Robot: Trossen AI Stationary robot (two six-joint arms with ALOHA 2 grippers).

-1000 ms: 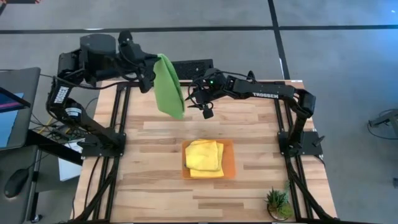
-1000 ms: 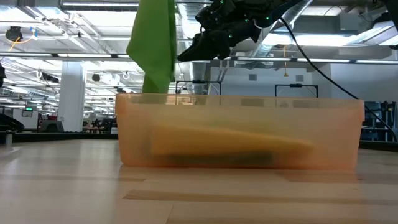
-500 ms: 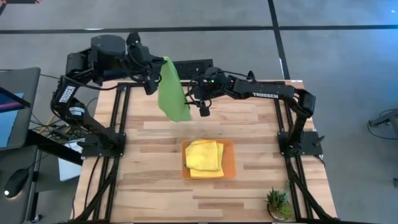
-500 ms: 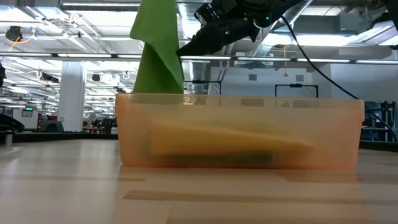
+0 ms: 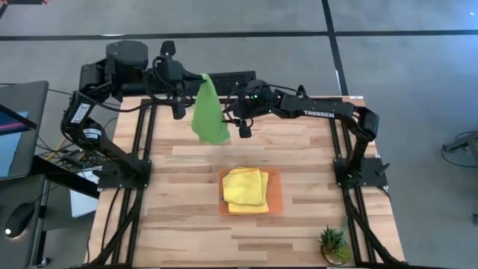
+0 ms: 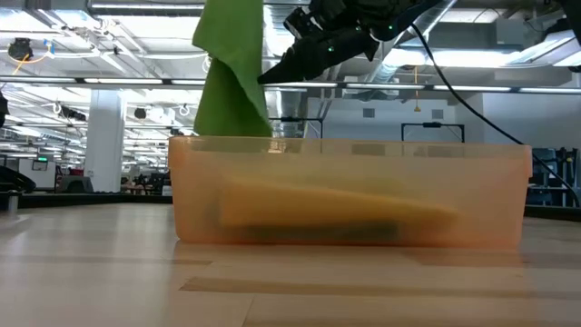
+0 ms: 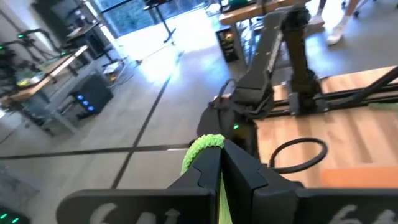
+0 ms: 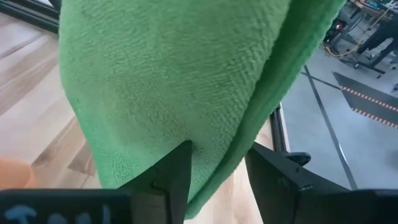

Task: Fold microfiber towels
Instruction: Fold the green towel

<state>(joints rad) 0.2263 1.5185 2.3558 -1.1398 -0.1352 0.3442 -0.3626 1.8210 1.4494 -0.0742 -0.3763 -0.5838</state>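
we are dangling the lime green towel [image 5: 208, 113] behind the orange tray [image 5: 275, 202], left gripper [image 5: 196, 86] pinching it, right gripper [image 5: 240, 128] spread beside it.

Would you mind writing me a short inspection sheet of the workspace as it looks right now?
Surface: wooden table, mostly bare.
Job's things: green towel hangs in the air above the table's far side; folded yellow towels lie in the orange tray.
Clutter: small potted plant at the near right corner.
Grippers: left gripper shut on the green towel's top edge; right gripper open, its fingers just beside the hanging towel.
Cables: black cable looped at the right gripper.
Surroundings: monitor left of the table; open workshop hall beyond.
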